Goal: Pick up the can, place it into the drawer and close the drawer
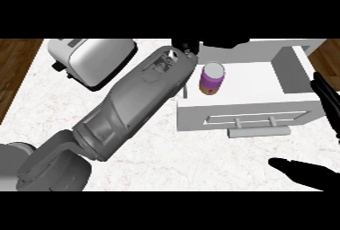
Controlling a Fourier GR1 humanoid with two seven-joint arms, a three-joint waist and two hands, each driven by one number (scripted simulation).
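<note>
A purple can (212,78) with a pale top stands upright inside the open white drawer (292,67), near its left side. My left forearm runs from the lower left up to the drawer's far left corner. Only a small black part of the left hand (185,45) shows there, just beyond the can and not visibly touching it. The picture's top cuts off the rest of that hand. My right hand (306,174) is at the lower right, in front of the drawer's front panel (252,110). It is open, with one straight finger (328,99) reaching up along the drawer's right side.
A silver toaster (93,56) stands at the counter's far left, close beside my left forearm. The drawer front carries a bar handle (256,121) and sticks out over the white marble counter (186,157). Wooden floor (15,67) shows past the counter's left and right edges.
</note>
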